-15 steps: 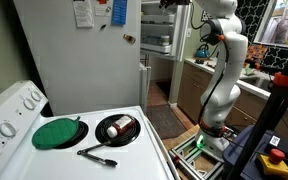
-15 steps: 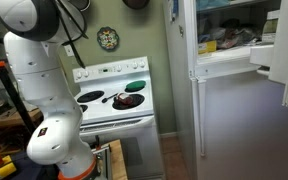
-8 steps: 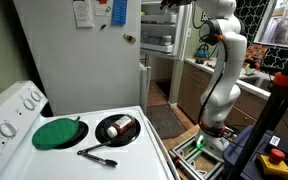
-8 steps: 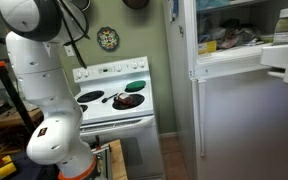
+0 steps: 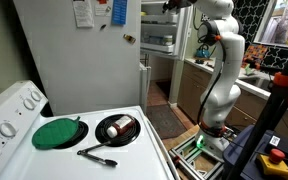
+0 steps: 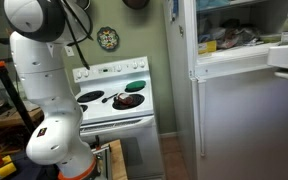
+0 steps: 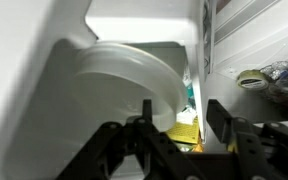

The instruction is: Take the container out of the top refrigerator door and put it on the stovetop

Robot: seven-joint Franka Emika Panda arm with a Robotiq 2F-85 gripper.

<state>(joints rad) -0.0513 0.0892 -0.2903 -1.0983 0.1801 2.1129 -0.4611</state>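
In the wrist view the container (image 7: 119, 88), a translucent whitish round tub, fills the left and middle, sitting in a white rack of the top refrigerator door (image 5: 156, 32). My gripper (image 7: 182, 118) is close up to it, open, with the tub's right edge reaching into the gap. The left finger (image 7: 147, 112) overlaps that edge and the right finger (image 7: 220, 118) stands apart from it. In an exterior view the gripper (image 5: 170, 5) is high at the door's top shelf. The stovetop (image 5: 134, 150) lies low in front, and it appears again in an exterior view (image 6: 104, 104).
On the stovetop sit a green disc (image 5: 56, 133), a black burner pan with a shiny item (image 5: 117, 129) and a dark utensil (image 5: 97, 155). The fridge's side panel (image 5: 79, 55) carries papers. A yellow packet (image 7: 186, 130) lies behind the container. Food fills the open top compartment (image 6: 229, 38).
The gripper has shifted a little at the top door shelf and its jaws have narrowed after standing wider. The door's edge has swung slightly rightward in an exterior view. The stovetop is unchanged.
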